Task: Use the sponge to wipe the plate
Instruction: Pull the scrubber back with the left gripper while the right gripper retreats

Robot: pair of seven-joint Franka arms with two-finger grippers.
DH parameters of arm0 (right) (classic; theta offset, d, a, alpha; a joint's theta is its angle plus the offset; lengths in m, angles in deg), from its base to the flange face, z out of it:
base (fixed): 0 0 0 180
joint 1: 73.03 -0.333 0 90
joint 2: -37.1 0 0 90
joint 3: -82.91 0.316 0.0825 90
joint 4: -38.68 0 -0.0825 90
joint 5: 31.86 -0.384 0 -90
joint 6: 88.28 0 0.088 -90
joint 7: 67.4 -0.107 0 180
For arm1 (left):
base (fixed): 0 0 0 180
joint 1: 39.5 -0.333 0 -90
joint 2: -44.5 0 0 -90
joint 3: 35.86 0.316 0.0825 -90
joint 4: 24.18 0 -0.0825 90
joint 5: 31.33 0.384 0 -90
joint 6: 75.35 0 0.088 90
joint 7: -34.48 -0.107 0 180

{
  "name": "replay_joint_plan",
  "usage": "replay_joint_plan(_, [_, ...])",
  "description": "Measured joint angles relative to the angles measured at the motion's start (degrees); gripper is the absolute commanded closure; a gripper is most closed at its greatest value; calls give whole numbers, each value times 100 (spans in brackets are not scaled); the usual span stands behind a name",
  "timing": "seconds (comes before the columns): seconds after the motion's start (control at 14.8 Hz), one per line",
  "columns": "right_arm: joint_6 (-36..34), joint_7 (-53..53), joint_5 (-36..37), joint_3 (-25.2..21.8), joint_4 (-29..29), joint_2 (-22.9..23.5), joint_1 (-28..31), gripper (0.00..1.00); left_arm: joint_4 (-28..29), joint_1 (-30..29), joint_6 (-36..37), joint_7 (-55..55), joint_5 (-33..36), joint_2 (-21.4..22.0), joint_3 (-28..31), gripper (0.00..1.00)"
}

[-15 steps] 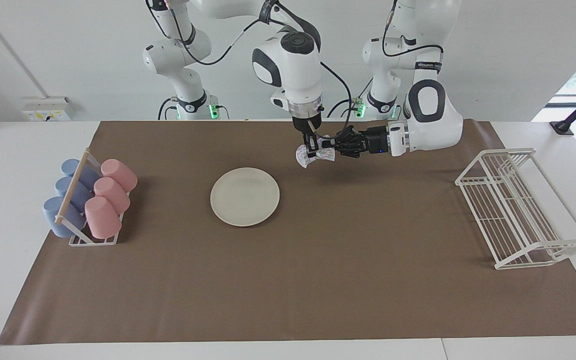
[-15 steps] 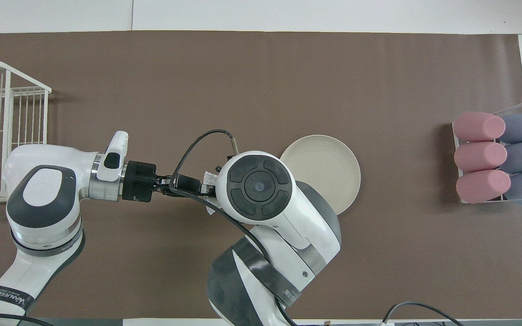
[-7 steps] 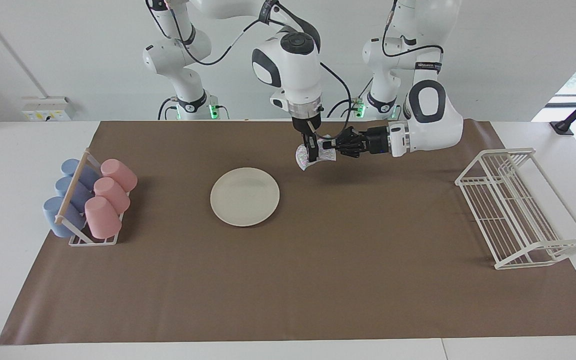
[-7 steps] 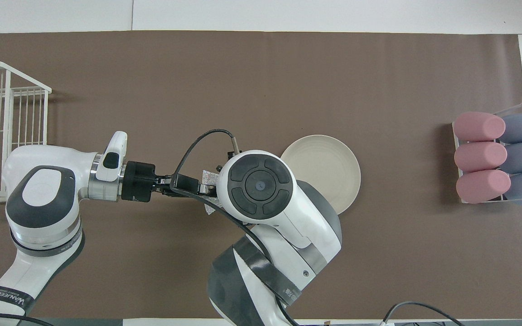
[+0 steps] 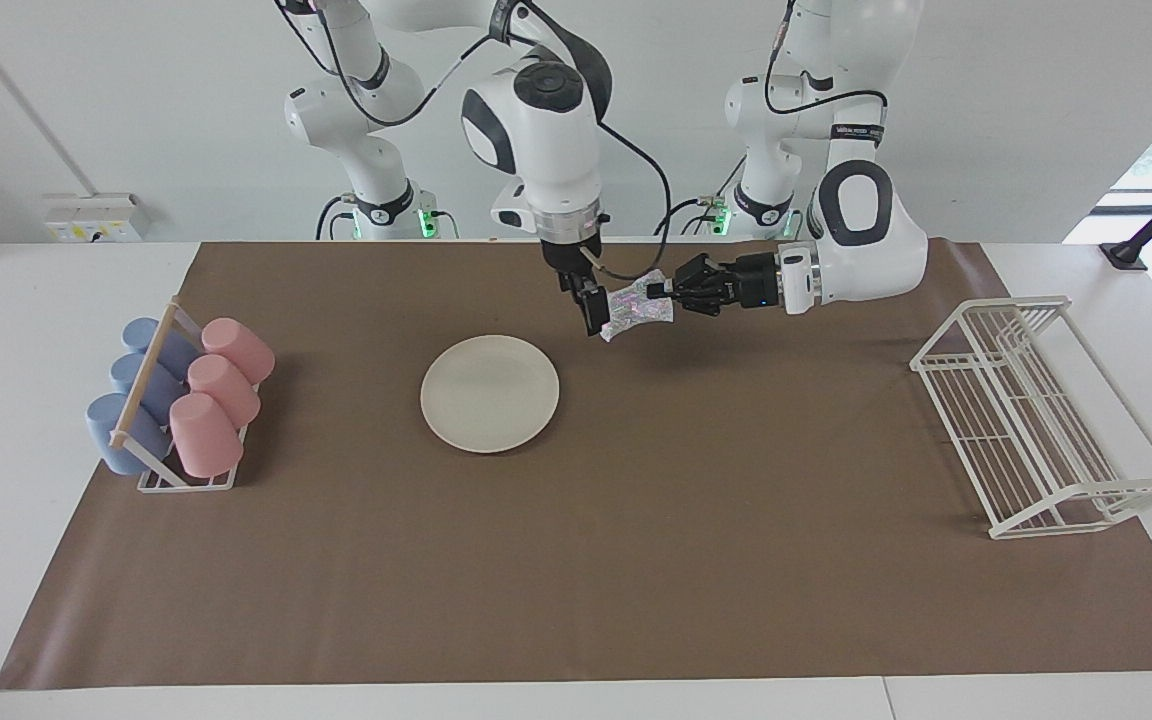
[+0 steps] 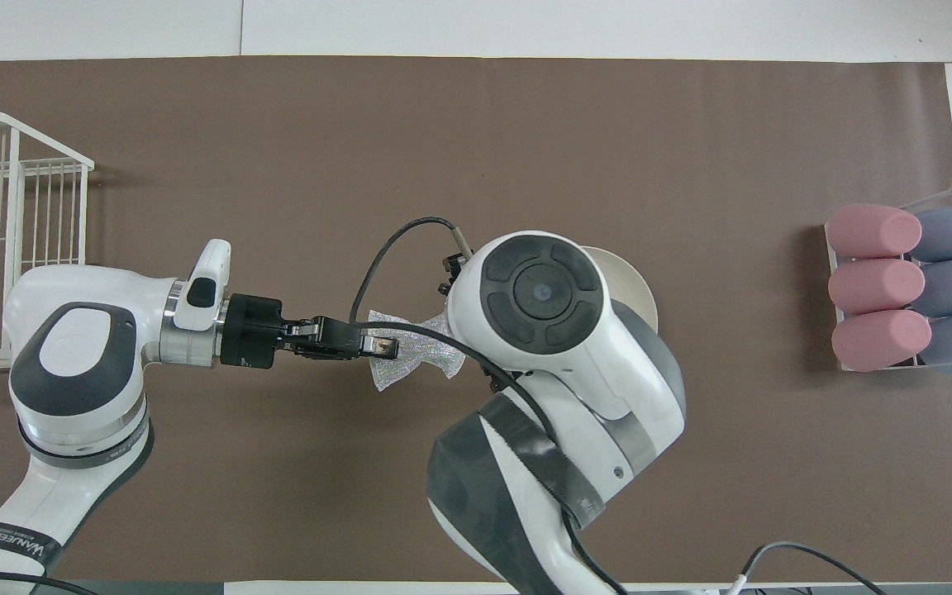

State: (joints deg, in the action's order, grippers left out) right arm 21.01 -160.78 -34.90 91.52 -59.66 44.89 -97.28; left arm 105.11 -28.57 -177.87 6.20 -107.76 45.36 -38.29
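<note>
table (image 5: 636, 600): brown mat covers most of it, and from my remote seat I see nothing on it that has been wiped so far.
dish rack (image 5: 1036, 415): white wire, at the left arm's end of the table, not part of this job as far as I can judge.
cup rack (image 5: 181, 400): pink and blue cups lying in it, at the right arm's end, untouched.
plate (image 5: 489, 392): flat on the mat about mid-table, a bit toward the right arm's end, bare, no gripper on it.
sponge (image 5: 639, 306): up in the air over the mat about midway between its front and back edges, beside the plate and not over it.
left gripper (image 5: 664, 291): reaching in sideways, pinching the sponge at one end.
right gripper (image 5: 596, 312): hanging fingers-down at the sponge's other end; it's open and moving away.
progress: I reckon sponge pickup is done, handover looks done too, actual wiping is all still left.
</note>
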Motion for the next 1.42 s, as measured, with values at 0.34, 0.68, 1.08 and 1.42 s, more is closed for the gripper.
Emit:
replay_joint_plan(0.34, [-1441, 3809, 5, -33, -11, -764, 1504, 0, -2, 4, -302, 318, 238, 10, 0, 100])
replay_joint_plan(0.68, [-2382, 5559, 4, -49, -29, -1159, 2163, 0, -101, 9, -644, 973, 1308, 25, -30, 100])
replay_joint_plan(1.08, [-2598, 8092, 6, -317, -51, -1404, 2368, 0, -914, 305, -704, 2910, 3225, 42, -53, 100])
replay_joint_plan(1.42, [-2588, 9762, 19, -1084, -55, -1381, 2459, 0, -1441, 870, -746, 4632, 5303, 50, -72, 100])
